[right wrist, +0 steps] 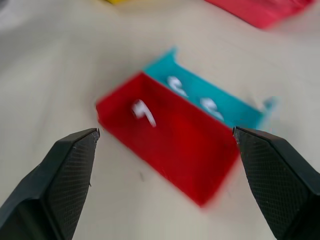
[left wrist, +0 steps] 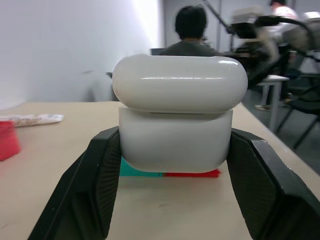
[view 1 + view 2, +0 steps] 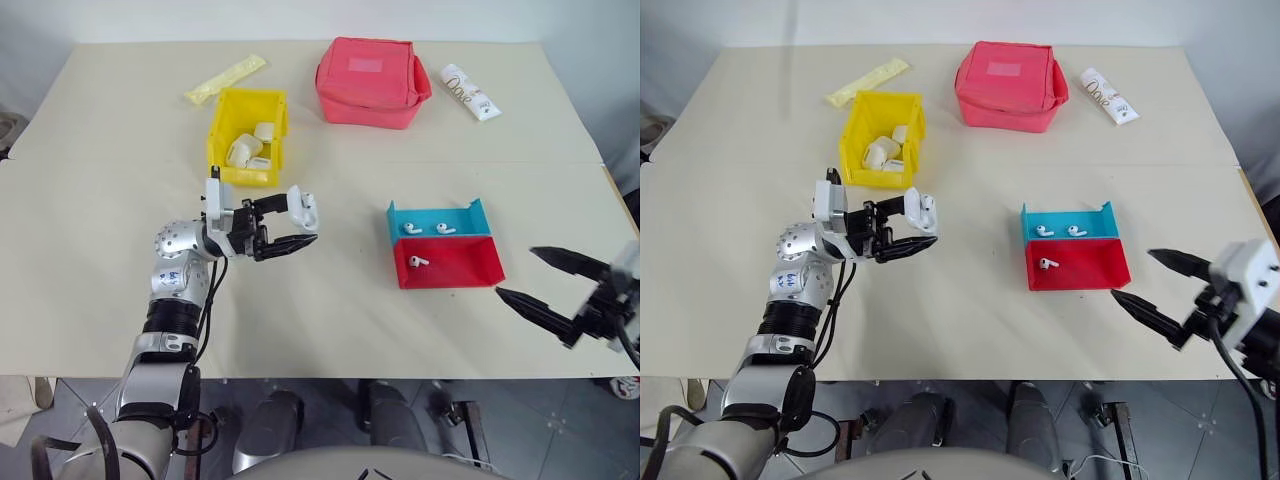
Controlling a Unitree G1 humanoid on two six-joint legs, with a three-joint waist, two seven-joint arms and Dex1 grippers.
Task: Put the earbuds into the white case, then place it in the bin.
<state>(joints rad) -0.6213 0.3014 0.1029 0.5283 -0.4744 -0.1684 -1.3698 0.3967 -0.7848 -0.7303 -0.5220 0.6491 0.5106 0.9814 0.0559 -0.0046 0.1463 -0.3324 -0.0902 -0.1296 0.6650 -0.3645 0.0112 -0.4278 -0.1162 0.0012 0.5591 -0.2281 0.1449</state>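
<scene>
**Still on the earbud-loading step, case in my left hand**

So I've got the white case (image 3: 308,210) pinched between the two black fingers of my left hand (image 3: 292,222), held up off the worktop (image 3: 120,250), just in front of the yellow bin (image 3: 247,135). In the left wrist view the case sits squarely between the pads, lid at the top and tipped back open.

My right hand (image 3: 1162,286) is empty with the jaws spread wide, hanging near the front right edge of the worktop, just right of the red tray (image 3: 1080,268). Loose earbuds (image 3: 1046,264) are what I'm after: one lies in the red tray, and two more sit in the teal tray (image 3: 1068,218) touching it on the far side. The bin already has a few white cases in it.

My read: nothing is loaded yet as far as I can see, so binning the case comes later. Next the right hand has to come in over a tray and close on one tiny, glossy bud, which looks fiddly with fingers this big. The tray walls could get in the way, and the lid needs to stay open for anything to go in.
</scene>
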